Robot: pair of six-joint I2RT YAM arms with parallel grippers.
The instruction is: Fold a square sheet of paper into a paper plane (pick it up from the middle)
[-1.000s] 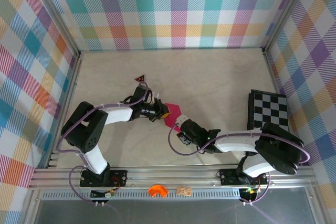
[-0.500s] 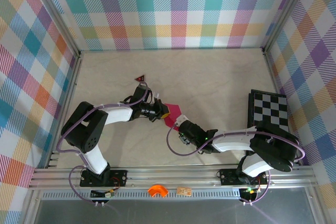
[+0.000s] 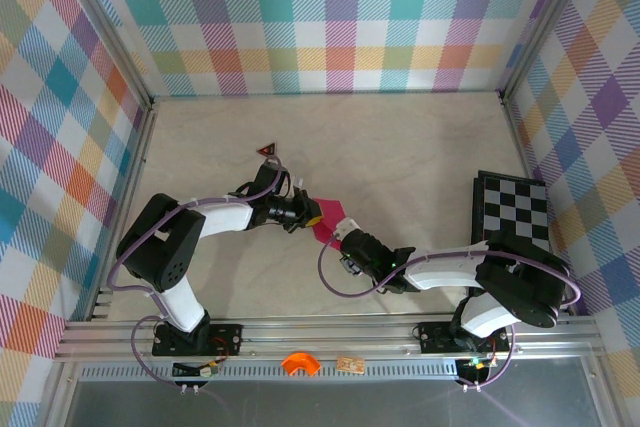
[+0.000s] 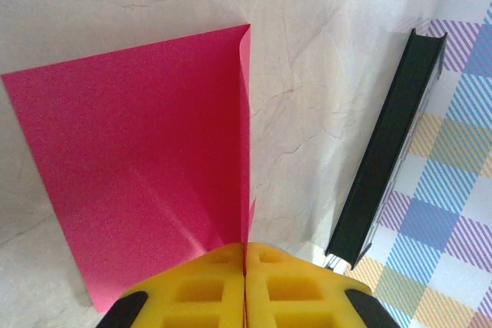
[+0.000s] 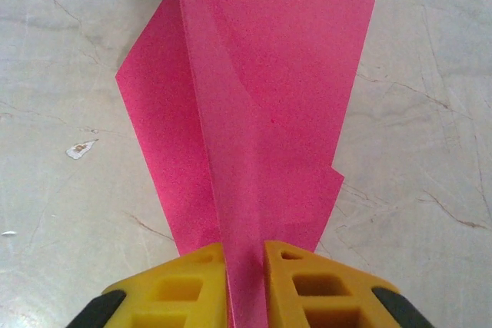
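Small dark red triangle [image 3: 267,150] on the pale table [image 3: 420,147] at left, left fingers [image 4: 192,289] pinched shut on one edge of the creased magenta sheet of paper [image 3: 331,214] mid-table, right fingers [image 5: 177,289] part open around its opposite folded end, checkerboard [image 3: 512,212] far right.

Marbled beige table [image 3: 400,147] bears checkerboard [image 3: 512,209] and red triangle [image 3: 267,150].
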